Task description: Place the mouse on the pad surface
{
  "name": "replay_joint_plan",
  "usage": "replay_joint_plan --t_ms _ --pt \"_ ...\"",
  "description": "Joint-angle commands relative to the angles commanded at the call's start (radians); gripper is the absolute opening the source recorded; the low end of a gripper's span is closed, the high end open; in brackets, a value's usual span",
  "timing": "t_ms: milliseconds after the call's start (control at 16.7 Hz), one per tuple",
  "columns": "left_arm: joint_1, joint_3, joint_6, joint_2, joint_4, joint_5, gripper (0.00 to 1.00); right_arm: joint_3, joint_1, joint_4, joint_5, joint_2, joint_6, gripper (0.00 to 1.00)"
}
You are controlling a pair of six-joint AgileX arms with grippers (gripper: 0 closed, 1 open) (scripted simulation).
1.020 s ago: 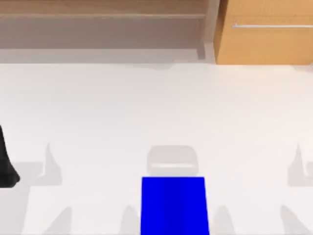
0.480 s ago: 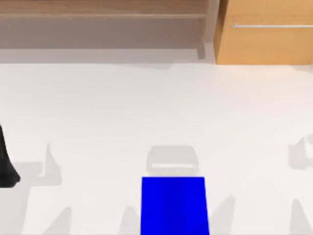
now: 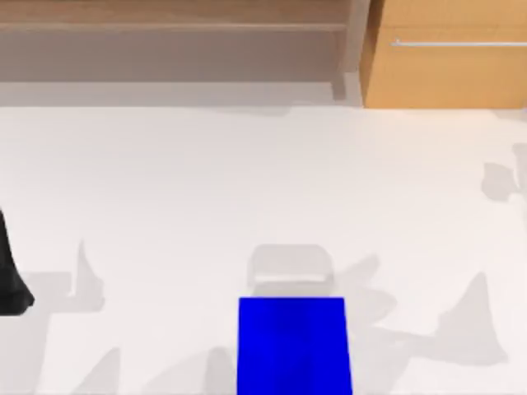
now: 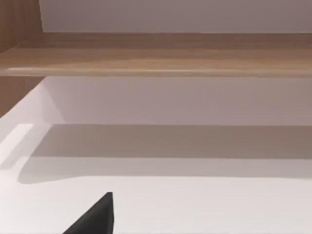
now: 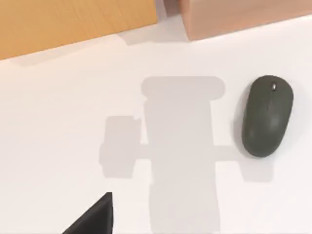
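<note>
step: reach, mouse not yet grasped | mouse (image 5: pixel 267 115) lies dark on the table near the cabinet (image 5: pixel 73 19), off the pad (image 3: pixel 292 346); pale shadow (image 3: pixel 290 267) touches the pad's far edge | right gripper (image 5: pixel 92 219) above the table near the mouse, open or closed: cannot tell; left arm (image 3: pixel 10 280) parked well left of the pad | next: centre over the mouse, descend, grip

The pad (image 3: pixel 293 346) lies at the middle of the surface's (image 3: pixel 165 181) near edge, my left arm (image 3: pixel 10 280) sits at its left edge, the shelf (image 3: pixel 173 25) runs behind with the cabinet (image 3: pixel 445 66) to its right, and the mouse (image 5: pixel 267 116) rests on the surface near the woodwork's foot.
</note>
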Motion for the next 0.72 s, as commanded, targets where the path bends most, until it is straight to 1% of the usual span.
replay_joint_plan --t_ms 240,720 --pt "0.0 0.0 0.0 0.0 0.0 0.0 1.0 0.22 -0.033 -0.163 0.032 0.242 0.001 1.0" --pt "0.0 0.0 0.0 0.0 0.0 0.0 1.0 0.768 -0.106 -0.535 0.024 0.915 0.076 1.0"
